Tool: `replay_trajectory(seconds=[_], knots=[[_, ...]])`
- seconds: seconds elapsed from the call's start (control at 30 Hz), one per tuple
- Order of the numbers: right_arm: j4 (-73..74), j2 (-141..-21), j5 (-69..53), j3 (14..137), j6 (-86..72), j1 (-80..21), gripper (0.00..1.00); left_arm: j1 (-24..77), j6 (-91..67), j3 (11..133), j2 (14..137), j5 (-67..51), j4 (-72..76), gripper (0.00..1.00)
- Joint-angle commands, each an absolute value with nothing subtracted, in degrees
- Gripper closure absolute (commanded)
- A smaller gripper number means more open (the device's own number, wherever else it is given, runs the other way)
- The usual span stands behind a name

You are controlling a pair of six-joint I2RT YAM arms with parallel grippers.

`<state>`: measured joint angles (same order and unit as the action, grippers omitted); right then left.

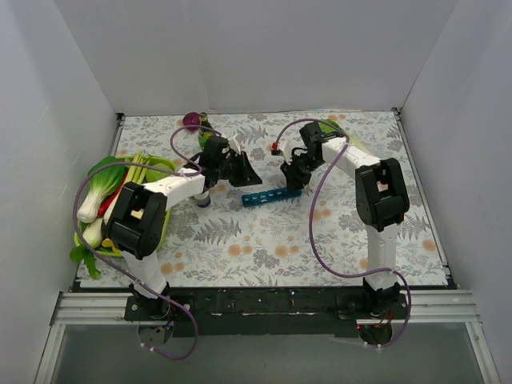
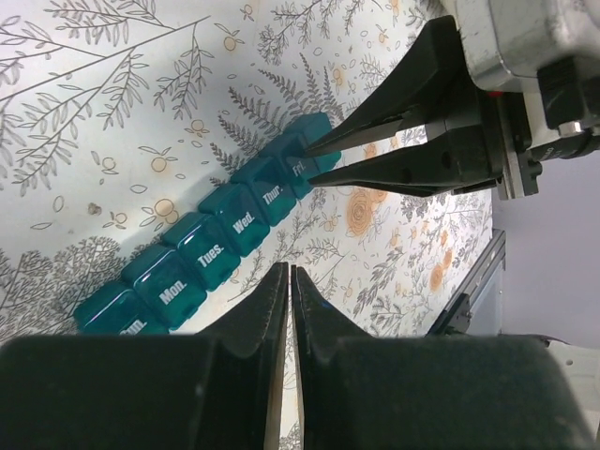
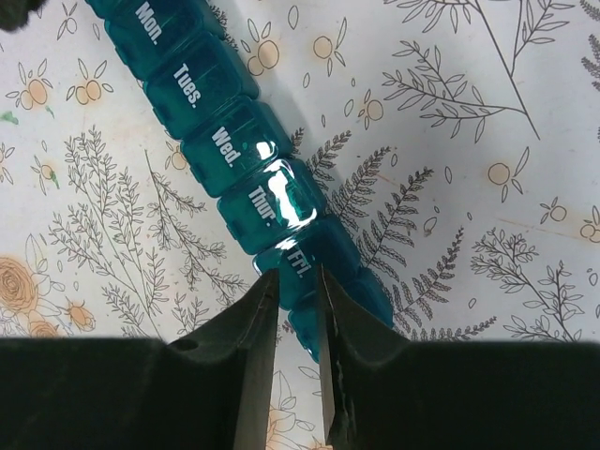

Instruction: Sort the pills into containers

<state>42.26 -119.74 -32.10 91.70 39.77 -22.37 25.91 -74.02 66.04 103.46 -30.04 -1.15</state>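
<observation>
Right wrist view shows me the right gripper point(image 3: 295, 275) with fingers narrow astride the Fri. lid of the teal pill box point(image 3: 220, 150) lying mid-way across the desk point(image 3: 469, 141), grip unclear, while my left gripper point(image 2: 289, 272) hovers near its Mon. end, fingers all but closed on nothing.

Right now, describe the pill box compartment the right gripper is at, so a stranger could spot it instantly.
On the floral tablecloth, a long teal pill box lies between the two arms. Follow its lidded squares past Wed. and Thur. to the tips of the right gripper. That compartment alone is lettered Fri. in white.
</observation>
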Motion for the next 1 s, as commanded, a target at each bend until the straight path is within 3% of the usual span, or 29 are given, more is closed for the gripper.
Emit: replay_trajectory(seconds=[0.0,0.1,0.17,0.2,0.23,0.27,0.3,0.33,0.43,0.77,0.97], knots=[[44.82,-117.7,-33.22,93.77,40.95,-22.41,0.69,24.44,-71.55,64.52,96.42,-30.32,-1.14,0.94],[48.5,-115.24,-37.17,96.23,44.89,-22.41,0.59,24.0,-69.26,62.58,91.42,-30.24,-1.67,0.87],[50.35,-113.83,-39.62,96.42,48.14,-22.67,0.44,23.73,-66.38,60.57,87.73,-28.58,-2.19,0.78],[51.14,-112.43,-40.51,95.28,50.86,-23.02,0.36,23.64,-65.14,59.86,83.8,-27.69,-2.81,0.68],[51.41,-111.46,-41.3,93.97,57.68,-23.64,0.22,23.64,-63.91,58.9,81.76,-26.82,-3.07,0.6],[51.33,-110.58,-42.35,92.3,61.05,-23.99,0.17,23.47,-62.77,57.93,79.74,-25.41,-3.42,0.52],[50.98,-108.91,-42.8,90.28,65.7,-24.34,0.13,23.38,-59.8,56.27,75.28,-24.62,-4.3,0.34],[50.89,-108.2,-43.06,87.04,73.66,-25.13,0.07,23.2,-58.63,55.29,73.23,-23.65,-4.65,0.25],[46.16,-106.79,-40.26,82.72,79.01,-27.15,0.05,22.77,-53.8,51.08,63.66,-20.66,-6.5,0.03],[36.57,-112.23,-31.65,85.16,73.83,-29.62,0.08,22.5,-45.09,34.39,38.17,-27.33,-6.59,0.02],[35.51,-115.57,-28.05,85.69,71.11,-30.94,0.13,22.59,-45.53,29.71,32.61,-30.14,-5.71,0.02]])
